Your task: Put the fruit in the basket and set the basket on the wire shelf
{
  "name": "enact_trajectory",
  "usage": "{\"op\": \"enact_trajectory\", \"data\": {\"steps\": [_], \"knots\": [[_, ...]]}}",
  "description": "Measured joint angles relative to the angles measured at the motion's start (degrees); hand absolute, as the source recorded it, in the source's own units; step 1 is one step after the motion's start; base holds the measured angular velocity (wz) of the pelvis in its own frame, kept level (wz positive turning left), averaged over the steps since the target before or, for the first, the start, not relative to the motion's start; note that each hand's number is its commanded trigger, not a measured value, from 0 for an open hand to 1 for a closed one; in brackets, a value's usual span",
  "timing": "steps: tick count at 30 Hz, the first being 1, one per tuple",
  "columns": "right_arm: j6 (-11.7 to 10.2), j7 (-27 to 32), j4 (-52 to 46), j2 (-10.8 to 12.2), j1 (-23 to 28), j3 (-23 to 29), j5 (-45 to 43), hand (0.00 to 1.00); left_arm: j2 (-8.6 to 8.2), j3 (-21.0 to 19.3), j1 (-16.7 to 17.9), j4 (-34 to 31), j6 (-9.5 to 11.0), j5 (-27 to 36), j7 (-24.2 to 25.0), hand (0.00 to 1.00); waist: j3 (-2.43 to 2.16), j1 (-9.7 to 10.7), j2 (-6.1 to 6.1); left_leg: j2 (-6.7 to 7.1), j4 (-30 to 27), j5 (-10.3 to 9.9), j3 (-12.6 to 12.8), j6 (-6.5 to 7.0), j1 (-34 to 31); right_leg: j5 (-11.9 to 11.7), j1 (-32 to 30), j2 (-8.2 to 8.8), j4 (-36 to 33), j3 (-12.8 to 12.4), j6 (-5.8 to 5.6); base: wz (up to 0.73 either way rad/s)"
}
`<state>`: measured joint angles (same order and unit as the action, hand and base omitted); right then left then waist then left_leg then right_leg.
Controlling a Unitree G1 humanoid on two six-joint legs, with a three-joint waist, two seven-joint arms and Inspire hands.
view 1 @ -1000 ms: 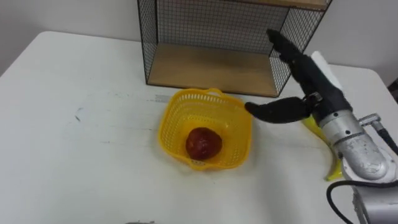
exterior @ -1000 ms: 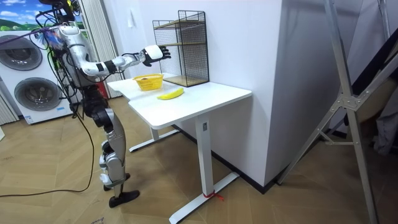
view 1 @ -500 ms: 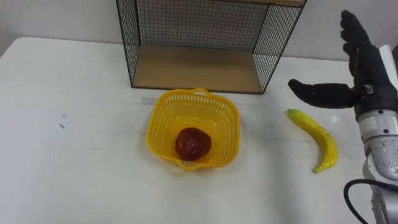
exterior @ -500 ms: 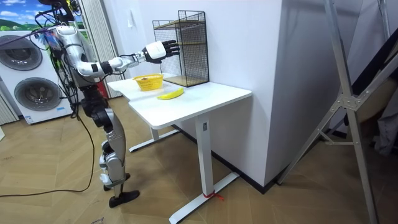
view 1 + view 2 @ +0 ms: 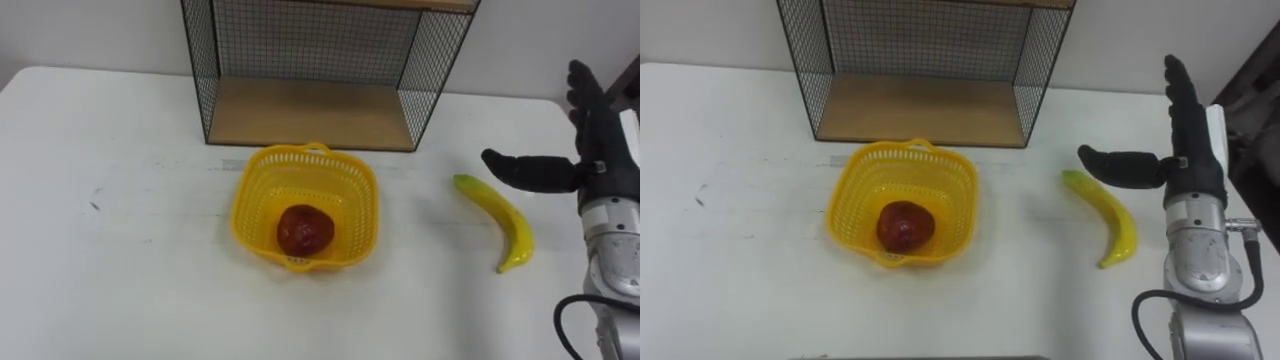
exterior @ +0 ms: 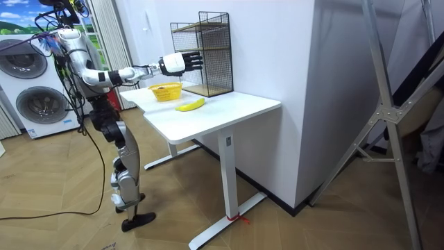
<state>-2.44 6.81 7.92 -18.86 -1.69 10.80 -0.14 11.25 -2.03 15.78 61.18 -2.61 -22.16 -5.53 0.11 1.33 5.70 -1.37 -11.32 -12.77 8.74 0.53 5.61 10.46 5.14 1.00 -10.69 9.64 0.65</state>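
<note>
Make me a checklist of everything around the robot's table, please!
Surface: white table, faint marks at left.
Job's things: red fruit lies in the yellow basket; banana lies on the table to its right; wire shelf stands behind, basket not yet on it.
Clutter: nothing seen.
Robot hand: right robot hand open, raised beside the banana, holding nothing.
Cables: nothing seen besides the robot's own.
Surroundings: washing machines behind the robot, wooden floor.
</note>
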Motion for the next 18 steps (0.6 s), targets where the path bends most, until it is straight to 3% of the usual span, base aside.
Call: {"op": "enact_trajectory", "data": {"steps": [10, 13, 15, 18], "knots": [[0.8, -0.9, 5.1, 0.0, 0.0, 0.0, -0.1, 0.0, -0.39, -0.2, 0.8, -4.1, -1.1, 0.0, 0.0, 0.0, 0.08, -0.1, -0.45, -0.06, 0.4, 0.0, 0.0, -0.01, -0.1, 0.0, -0.2, -0.05, 0.1, 0.1, 0.0, 0.0], [1.1, -1.6, 5.5, 0.0, 0.0, 0.0, 0.0, 0.0, -0.64, -0.3, 1.4, -4.5, -1.3, 0.0, 0.0, 0.0, -0.11, -0.1, -0.73, -0.04, 0.4, 0.0, 0.0, 0.0, -0.5, 0.0, -0.3, -0.04, 0.1, 0.0, 0.0, 0.0], [1.1, -1.8, 7.5, 0.0, -0.2, 0.0, 0.3, 0.0, -0.63, -0.5, 1.6, -4.6, -1.7, 0.0, 0.0, 0.0, -0.57, -0.1, -0.87, -0.04, 0.3, 0.0, 0.0, 0.0, -0.3, 0.0, -0.1, -0.03, 0.1, 0.0, 0.0, 0.0], [1.3, -2.3, 10.8, 0.0, -1.3, -0.1, 1.8, 0.0, -0.62, -1.5, 1.6, -4.8, -2.0, 0.0, 0.0, 0.0, -0.56, -0.1, -0.81, -0.02, 0.2, 0.0, -0.2, 0.01, -0.2, 0.0, 0.1, 0.03, 0.1, 0.0, 0.0, 0.01]]}}
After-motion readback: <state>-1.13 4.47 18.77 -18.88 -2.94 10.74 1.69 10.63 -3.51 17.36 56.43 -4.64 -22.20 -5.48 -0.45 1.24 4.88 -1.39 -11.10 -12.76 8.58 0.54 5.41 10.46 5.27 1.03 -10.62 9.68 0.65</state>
